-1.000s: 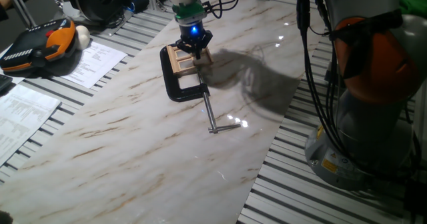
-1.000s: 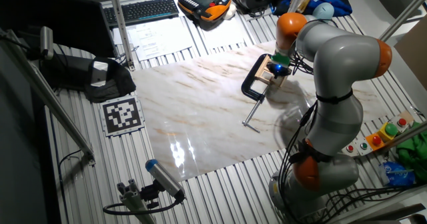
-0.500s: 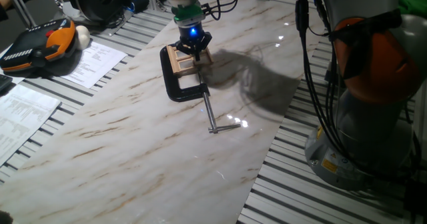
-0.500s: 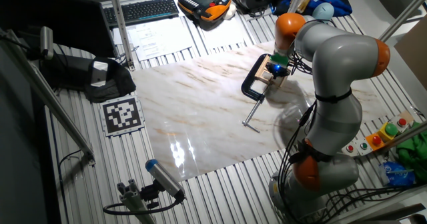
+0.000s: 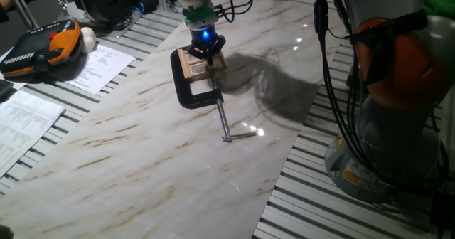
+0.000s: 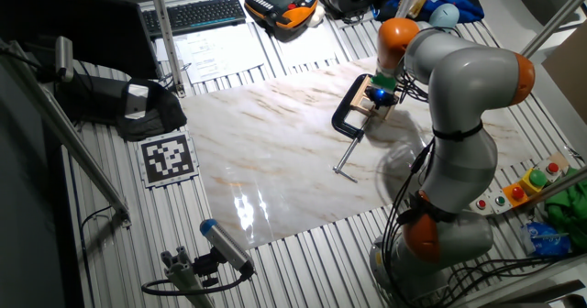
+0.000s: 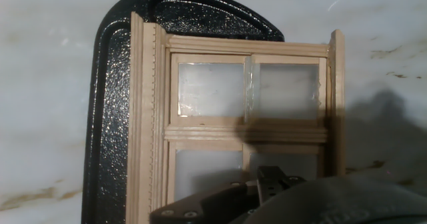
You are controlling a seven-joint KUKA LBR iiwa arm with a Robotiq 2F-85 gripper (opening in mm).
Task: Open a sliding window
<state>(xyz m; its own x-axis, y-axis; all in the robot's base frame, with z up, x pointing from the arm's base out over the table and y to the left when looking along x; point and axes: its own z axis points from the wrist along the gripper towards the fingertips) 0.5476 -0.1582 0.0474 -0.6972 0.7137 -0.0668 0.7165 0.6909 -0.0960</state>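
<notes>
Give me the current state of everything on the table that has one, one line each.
sliding window: lying flat, held in the clamp; open or closed unclear
C-clamp: flat on the marble, frame around the window, screw handle pointing away
gripper: down at the window; jaws closed

claw (image 5: 207, 52) a touch lower over the sliding window (image 5: 193, 65) than before; nothing else shifted

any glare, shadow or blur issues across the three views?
One fixed view: glare spot on the marble table, arm shadow beside the sliding window. Other fixed view: reflection patch near the front edge. Hand view: window sharp, gripper body blurred at bottom.
</notes>
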